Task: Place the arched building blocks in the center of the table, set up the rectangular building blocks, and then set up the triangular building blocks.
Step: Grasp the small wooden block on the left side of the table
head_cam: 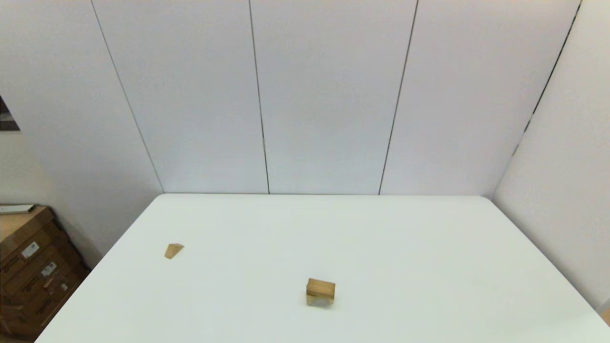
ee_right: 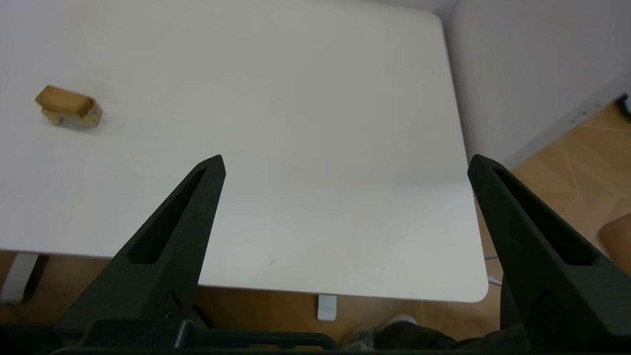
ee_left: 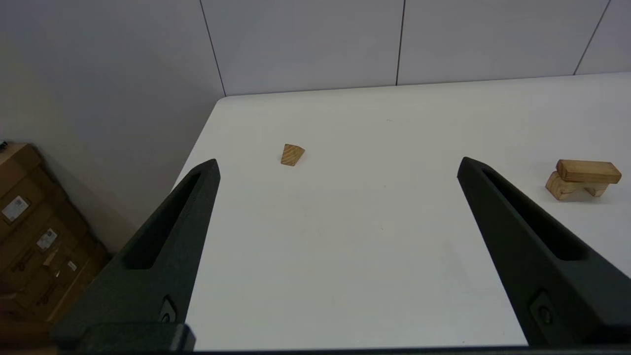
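Observation:
The rectangular block [head_cam: 320, 287] lies flat on top of the arched block [head_cam: 316, 300] near the middle of the white table [head_cam: 429, 262], toward its front. The left wrist view shows the same stack, slab [ee_left: 589, 171] over arch [ee_left: 562, 187], off to one side. In the right wrist view the slab [ee_right: 64, 98] rests on the arch [ee_right: 52, 117], far from the fingers. The small triangular block [head_cam: 174, 250] lies alone at the table's left, ahead of my left gripper [ee_left: 339, 161], which is open and empty. My right gripper [ee_right: 347, 158] is open and empty above the table's front right part. Neither arm shows in the head view.
Brown cardboard boxes [head_cam: 28, 267] stand on the floor left of the table. White wall panels close off the back and right sides. The table's rounded front right corner [ee_right: 473, 293] and the wooden floor [ee_right: 567, 148] show below my right gripper.

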### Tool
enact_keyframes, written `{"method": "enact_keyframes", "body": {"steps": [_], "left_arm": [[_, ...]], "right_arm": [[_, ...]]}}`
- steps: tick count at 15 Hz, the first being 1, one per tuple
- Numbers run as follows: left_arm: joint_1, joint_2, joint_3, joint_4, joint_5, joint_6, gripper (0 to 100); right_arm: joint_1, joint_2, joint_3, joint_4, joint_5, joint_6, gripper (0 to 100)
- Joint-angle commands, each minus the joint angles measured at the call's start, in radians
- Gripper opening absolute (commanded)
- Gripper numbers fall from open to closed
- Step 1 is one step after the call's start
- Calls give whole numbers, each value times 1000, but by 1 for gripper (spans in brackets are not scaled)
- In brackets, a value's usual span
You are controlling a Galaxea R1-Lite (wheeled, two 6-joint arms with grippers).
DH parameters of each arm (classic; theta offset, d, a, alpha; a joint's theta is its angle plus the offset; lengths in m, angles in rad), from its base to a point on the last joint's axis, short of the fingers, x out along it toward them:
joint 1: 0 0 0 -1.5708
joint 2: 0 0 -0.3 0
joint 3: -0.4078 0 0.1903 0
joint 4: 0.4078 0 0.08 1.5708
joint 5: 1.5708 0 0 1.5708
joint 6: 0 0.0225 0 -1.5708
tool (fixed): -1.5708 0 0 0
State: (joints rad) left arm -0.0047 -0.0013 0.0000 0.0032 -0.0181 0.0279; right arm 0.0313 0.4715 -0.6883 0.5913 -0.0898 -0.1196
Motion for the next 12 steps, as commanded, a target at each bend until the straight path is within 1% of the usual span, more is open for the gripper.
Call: {"method": "enact_keyframes", "body": {"steps": [1,5,6,7,8,10,12], "left_arm": [[0,1,0,0,0,1,100],[0,1,0,0,0,1,100],[0,1,0,0,0,1,100],[0,1,0,0,0,0,100],[0,1,0,0,0,1,100],[0,1,0,0,0,1,100],[0,1,0,0,0,1,100]], "right_arm": [[-33,-283,162,-19,-2,-5,100],[-31,-471,262,-22,5,0,100],[-31,-473,286,-25,1,14,100],[-31,-473,311,-64,4,70,100],[-31,-473,342,-123,8,86,100],[-31,-473,463,-243,22,64,100],[-31,-473,563,-341,22,63,100]]}}
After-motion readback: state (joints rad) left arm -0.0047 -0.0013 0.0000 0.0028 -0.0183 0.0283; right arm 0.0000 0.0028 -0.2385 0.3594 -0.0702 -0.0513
